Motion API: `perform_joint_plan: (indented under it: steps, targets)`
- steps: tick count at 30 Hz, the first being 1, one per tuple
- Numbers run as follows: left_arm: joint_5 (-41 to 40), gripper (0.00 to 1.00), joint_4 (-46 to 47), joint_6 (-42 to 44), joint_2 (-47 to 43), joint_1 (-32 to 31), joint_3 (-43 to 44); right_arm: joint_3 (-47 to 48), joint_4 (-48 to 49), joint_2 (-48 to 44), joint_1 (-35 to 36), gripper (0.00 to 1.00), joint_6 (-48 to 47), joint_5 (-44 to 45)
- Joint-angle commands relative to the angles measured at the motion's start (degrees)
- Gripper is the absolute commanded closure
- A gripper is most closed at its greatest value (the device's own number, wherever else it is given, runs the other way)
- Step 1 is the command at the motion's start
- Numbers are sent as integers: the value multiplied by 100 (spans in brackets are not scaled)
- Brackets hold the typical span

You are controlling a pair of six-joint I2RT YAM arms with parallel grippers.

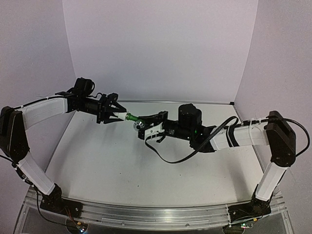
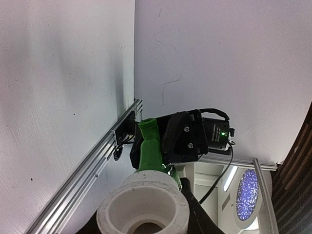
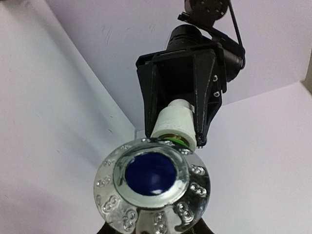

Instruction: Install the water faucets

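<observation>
Both arms meet above the middle of the table. My left gripper (image 1: 118, 114) is shut on the white pipe fitting (image 2: 144, 204), which fills the foreground of the left wrist view. The green tap (image 1: 131, 117) sticks out of the fitting toward the right arm. In the left wrist view its green body (image 2: 148, 146) runs from the fitting to the right gripper's black fingers (image 2: 187, 139). My right gripper (image 1: 144, 127) is shut on the tap at its chrome round knob with a blue centre (image 3: 151, 175). In the right wrist view the white fitting (image 3: 178, 119) sits between the left gripper's fingers (image 3: 207, 107), with the green end seated in it.
The parts are held in the air over the white table (image 1: 122, 165). The right arm's black cable (image 1: 170, 158) hangs in a loop above the table. An aluminium rail (image 1: 146, 214) runs along the near edge. Pale walls close in the back and sides.
</observation>
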Motion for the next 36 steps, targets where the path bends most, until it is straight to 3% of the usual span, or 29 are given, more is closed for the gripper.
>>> perform_joint_plan:
  steps: [1, 6, 12, 14, 17, 21, 23, 28, 29, 33, 36]
  targets:
    - [-333, 100, 274, 896, -247, -83, 190, 320, -844, -177, -82, 100, 2765, -613]
    - [-959, 100, 343, 2383, -632, -196, 145, 450, -932, -261, -507, 100, 5773, -1391]
    - [-1184, 100, 1886, 4115, -1508, -746, -853, 945, -709, 191, -1165, 100, 9525, -3671]
    - [-1178, 100, 1966, 4716, -1659, -987, -1037, 1317, -615, 520, -1293, 100, 10708, -4462]
    - [-1163, 100, 1966, 5275, -1701, -1053, -1127, 1823, -527, 1032, -1377, 93, 12192, -5322]
    - [-1238, 100, 1975, 5519, -1775, -1053, -1192, 1910, -440, 1361, -1458, 81, 13316, -5675]
    - [-1286, 100, 1994, 5556, -1832, -1055, -1234, 1840, -341, 1467, -1485, 76, 13691, -5785]
    - [-1766, 100, 2074, 5149, -1966, -1054, -1274, 1247, -239, 1257, -1636, 39, 13578, -5375]
    - [-1838, 100, 2076, 4856, -1929, -1047, -1214, 1120, -243, 1150, -1696, 35, 13387, -5259]
    - [-2489, 100, 2076, 3611, -1753, -1036, -964, 229, -316, 491, -1885, 24, 11897, -4211]
    - [-2714, 100, 2076, 2671, -1567, -975, -751, -248, -1043, -205, -1885, 20, 9945, -3104]
